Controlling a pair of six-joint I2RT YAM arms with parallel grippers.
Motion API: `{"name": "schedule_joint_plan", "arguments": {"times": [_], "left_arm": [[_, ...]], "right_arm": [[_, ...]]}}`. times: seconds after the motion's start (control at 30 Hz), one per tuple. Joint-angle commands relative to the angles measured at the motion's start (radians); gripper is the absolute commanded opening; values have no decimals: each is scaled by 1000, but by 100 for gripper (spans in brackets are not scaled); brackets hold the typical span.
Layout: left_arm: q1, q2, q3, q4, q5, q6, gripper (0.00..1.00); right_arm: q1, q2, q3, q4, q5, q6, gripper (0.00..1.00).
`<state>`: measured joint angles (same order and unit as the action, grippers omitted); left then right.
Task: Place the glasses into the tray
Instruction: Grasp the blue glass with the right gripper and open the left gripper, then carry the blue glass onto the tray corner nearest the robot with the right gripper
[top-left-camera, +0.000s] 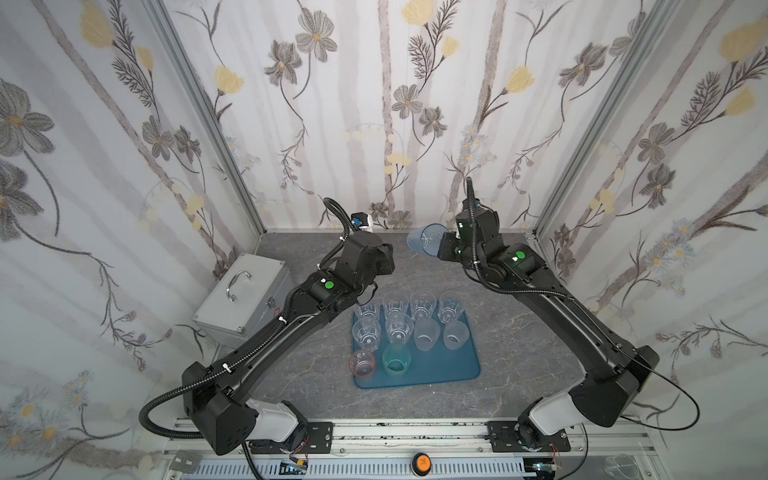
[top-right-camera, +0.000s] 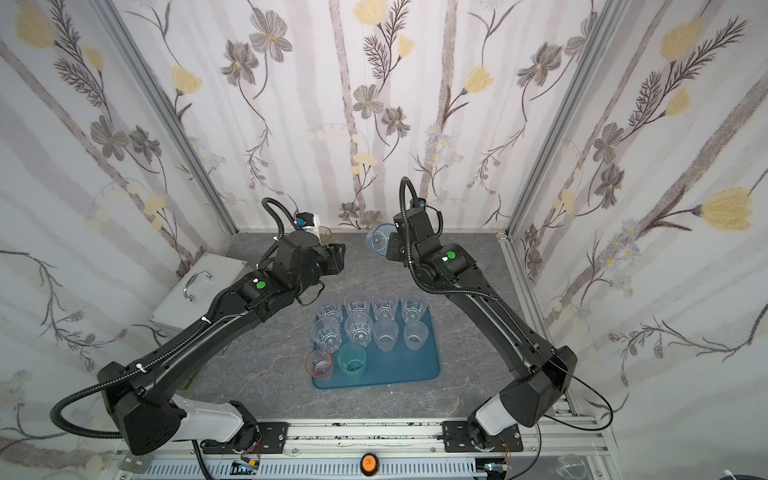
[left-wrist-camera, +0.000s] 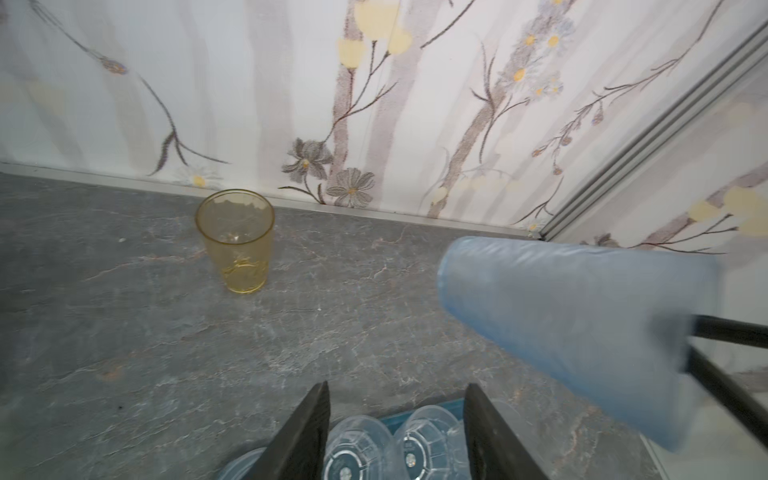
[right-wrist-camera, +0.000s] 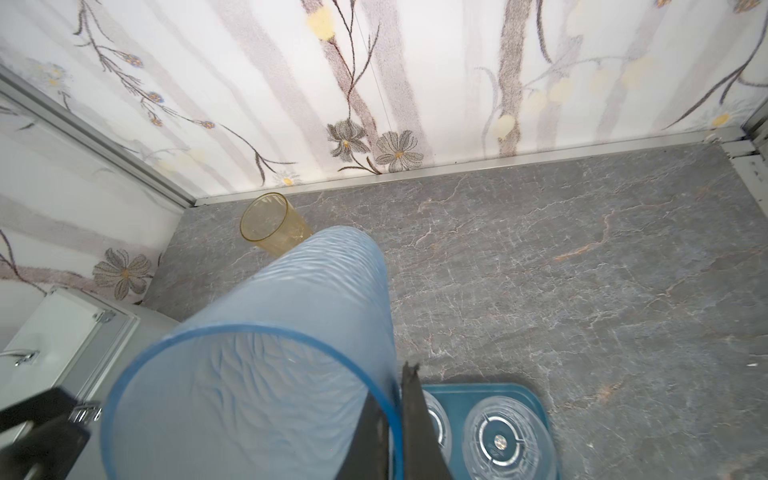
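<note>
The teal-blue tray (top-left-camera: 457, 370) (top-right-camera: 415, 368) lies mid-table and carries several glasses: clear faceted ones (top-left-camera: 399, 307), two frosted white (top-left-camera: 428, 334), a teal one (top-left-camera: 395, 360) and a pink one (top-left-camera: 362, 365) at its front left corner. My right gripper (right-wrist-camera: 392, 382) (top-left-camera: 442, 246) is shut on the rim of a blue glass (right-wrist-camera: 270, 353) (top-left-camera: 426, 241) (left-wrist-camera: 582, 332). That glass hangs tilted in the air near the back wall. An amber glass (left-wrist-camera: 237, 241) (right-wrist-camera: 272, 226) stands upright by the back wall. My left gripper (left-wrist-camera: 397, 386) (top-right-camera: 338, 257) hovers open and empty over the tray's back edge.
A silver metal case with a handle (top-left-camera: 245, 297) sits at the left, close to the left arm. Flowered walls close in the table on three sides. A clear cup (top-left-camera: 621, 467) and an orange button (top-left-camera: 422, 461) are on the front rail.
</note>
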<state>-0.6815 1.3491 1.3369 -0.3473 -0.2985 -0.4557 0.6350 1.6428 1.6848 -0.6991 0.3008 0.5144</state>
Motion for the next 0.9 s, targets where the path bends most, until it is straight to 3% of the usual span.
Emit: {"name": "schedule_joint_plan", "arguments": {"times": [0.0,0.23,0.43,0.63,0.73,0.87], "left_arm": [[38,-56,-78,26,-49,57,55],[90,-203,-271,102,-93,112,60],[102,-225,-326,162,-61,97,61],[103,-200,-339,175,-33,89,61],[106,-196,-336,181,-29,93,61],[105,-201,-348,188,-27,95,62]], "right_arm": [[-8,-75,-10,-204,-60,-82,0],[-8,-266,-194,-486,-85,-78,0],[15,-349,-340,-595,-167,-46,0],[157,-335,-453,-577,-213,23,0],[240,-294,-489,-489,-251,56,0],[276,-218,-483,-375,-256,66,0]]}}
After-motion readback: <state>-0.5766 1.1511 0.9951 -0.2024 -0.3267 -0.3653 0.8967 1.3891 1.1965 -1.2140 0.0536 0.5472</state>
